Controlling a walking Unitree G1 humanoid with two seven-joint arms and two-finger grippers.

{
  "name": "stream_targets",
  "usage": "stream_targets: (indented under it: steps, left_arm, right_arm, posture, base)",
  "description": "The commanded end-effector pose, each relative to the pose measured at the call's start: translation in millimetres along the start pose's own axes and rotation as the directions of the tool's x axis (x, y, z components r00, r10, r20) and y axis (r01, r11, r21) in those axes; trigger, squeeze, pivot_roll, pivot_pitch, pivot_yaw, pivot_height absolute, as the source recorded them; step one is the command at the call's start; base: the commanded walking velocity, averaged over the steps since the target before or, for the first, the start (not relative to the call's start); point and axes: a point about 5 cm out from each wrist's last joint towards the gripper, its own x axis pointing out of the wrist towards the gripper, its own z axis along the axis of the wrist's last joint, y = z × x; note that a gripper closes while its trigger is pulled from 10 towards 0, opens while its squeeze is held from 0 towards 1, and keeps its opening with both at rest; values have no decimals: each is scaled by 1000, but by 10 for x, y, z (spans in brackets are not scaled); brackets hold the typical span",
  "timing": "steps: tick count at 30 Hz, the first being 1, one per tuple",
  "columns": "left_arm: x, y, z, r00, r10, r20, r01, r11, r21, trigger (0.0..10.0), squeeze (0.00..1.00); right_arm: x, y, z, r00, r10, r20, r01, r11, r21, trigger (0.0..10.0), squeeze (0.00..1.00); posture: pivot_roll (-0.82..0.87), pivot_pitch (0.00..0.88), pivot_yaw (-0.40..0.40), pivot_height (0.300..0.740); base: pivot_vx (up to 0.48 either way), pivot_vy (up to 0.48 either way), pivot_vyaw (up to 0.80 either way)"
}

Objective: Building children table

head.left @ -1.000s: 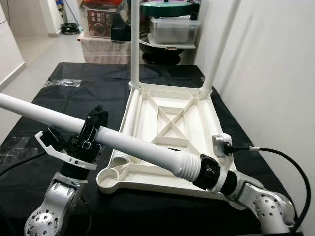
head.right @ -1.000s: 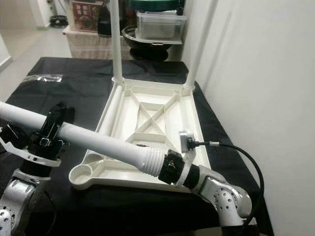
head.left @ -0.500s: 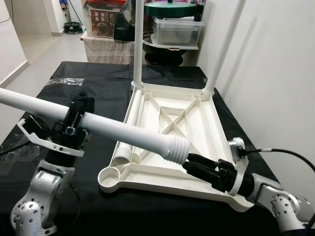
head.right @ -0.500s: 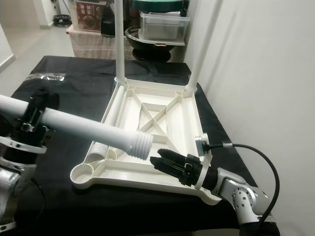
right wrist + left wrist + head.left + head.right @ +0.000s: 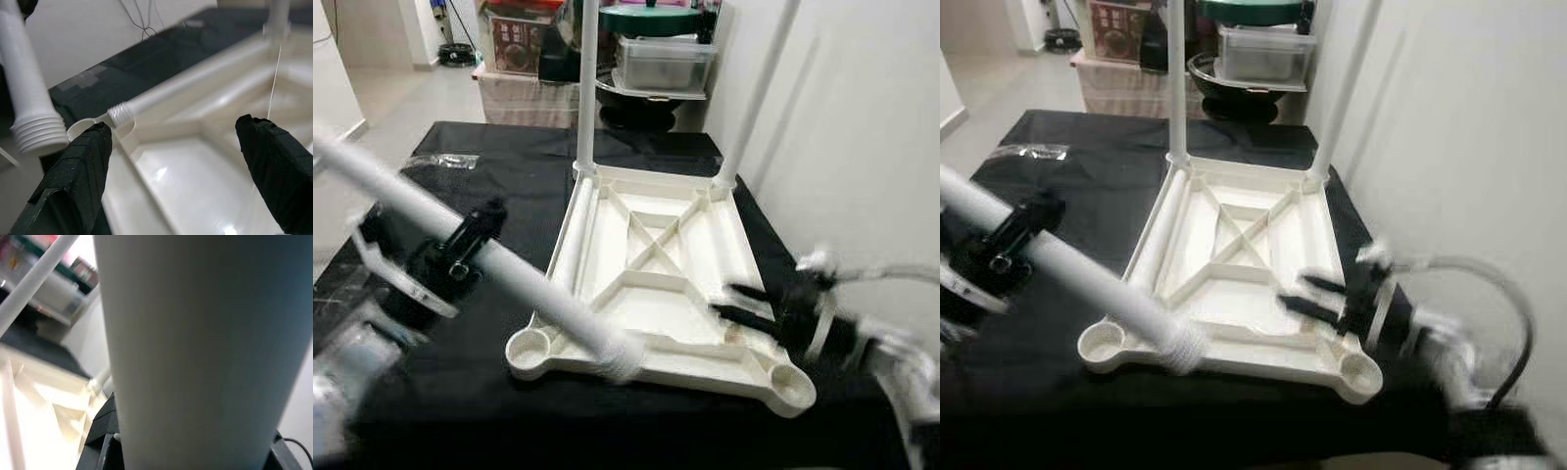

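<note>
The left gripper (image 5: 460, 259) is clamped around a long white table leg (image 5: 499, 269), gripping it partway along its shaft, with the black fingers wrapped on either side of the tube. The leg slants down from the robot's upper left toward the near edge of the upturned white tabletop (image 5: 656, 284), and its ribbed, threaded end (image 5: 622, 360) hangs just at the near rim, beside the round near-left corner socket (image 5: 530, 346); whether it touches the rim cannot be told through the blur. The left arm is bent low at the robot's left, over the black cloth (image 5: 460, 196) that covers the work surface. The right gripper (image 5: 744, 304) holds nothing: its two long black fingers are spread wide apart and point across the near-right part of the tabletop's ribbed underside, above the plastic. The right arm reaches in from the robot's right, blurred, with a cable looping behind its wrist. In the right wrist view the spread fingers (image 5: 78, 171) frame the tray-like underside, and the threaded end of the held leg shows beside them. Two more white legs (image 5: 585, 88) stand upright in the far corner sockets, and another leg (image 5: 195, 83) lies along the tabletop's left channel.
</note>
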Motion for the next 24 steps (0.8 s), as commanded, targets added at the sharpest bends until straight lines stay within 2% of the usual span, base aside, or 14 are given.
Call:
stream_targets:
  steps: [1,2,3,5,6,7,8,9,10,11,13,17,20,24]
  left_arm:
    - [39,18,-20,995,-12,-97,19,997,69,10000,0]
    - [117,-10,43,985,-59,-159,79,990,121,10000,0]
    - [117,-10,43,985,-59,-159,79,990,121,10000,0]
    - [234,-68,92,958,-139,-251,182,971,157,10000,0]
    - [314,-115,88,938,-195,-288,243,960,140,10000,0]
    - [314,-115,88,938,-195,-288,243,960,140,10000,0]
    - [401,-170,58,914,-250,-319,299,947,114,10000,0]
    - [401,-170,58,914,-250,-319,299,947,114,10000,0]
    - [471,-214,26,891,-292,-346,342,935,90,10000,0]
    - [471,-214,26,891,-292,-346,342,935,90,10000,0]
    - [582,-259,-63,862,-341,-375,387,921,52,10000,0]
    - [691,-257,-201,826,-378,-418,422,906,16,10000,0]
    - [733,-274,-240,813,-398,-425,440,898,0,10000,0]
    - [784,-259,-332,779,-430,-456,470,882,-30,10000,0]
  right_arm:
    - [58,25,-20,999,41,-23,-41,999,-3,10000,0]
    - [146,59,82,996,90,-14,-90,996,-21,10000,0]
    - [146,59,82,996,90,-14,-90,996,-21,10000,0]
    - [321,164,194,983,185,1,-185,983,-14,10000,0]
    - [456,270,192,967,256,-3,-256,967,0,10000,0]
    - [456,270,192,967,256,-3,-256,967,0,10000,0]
    - [589,398,138,944,329,-22,-329,944,10,10000,0]
    - [589,398,138,944,329,-22,-329,944,10,10000,0]
    - [690,502,84,922,384,-40,-384,923,10,10000,0]
    - [690,502,84,922,384,-40,-384,923,10,10000,0]
    - [847,643,-19,893,445,-64,-445,895,12,10000,0]
    - [1036,764,-98,877,477,-65,-474,879,51,10000,0]
    - [1098,798,-147,876,477,-77,-474,879,50,10000,0]
    - [1203,874,-98,874,483,-58,-479,875,67,10000,0]
  posture:
    - [43,0,-76,740]
    - [42,0,-74,740]
    - [42,0,-74,740]
    - [34,0,-61,740]
    - [26,0,-55,740]
    - [26,0,-55,740]
    - [24,0,-52,740]
    - [24,0,-52,740]
    - [19,0,-47,740]
    - [19,0,-47,740]
    - [15,0,-40,740]
    - [11,0,-37,740]
    - [10,0,-37,740]
    - [7,0,-35,740]
  base:
    - [0,0,0]
    - [0,0,0]
    - [0,0,0]
    - [0,0,0]
    - [0,0,0]
    - [0,0,0]
    - [0,0,0]
    - [0,0,0]
    - [0,0,0]
    - [0,0,0]
    - [0,0,0]
    - [0,0,0]
    - [0,0,0]
    - [0,0,0]
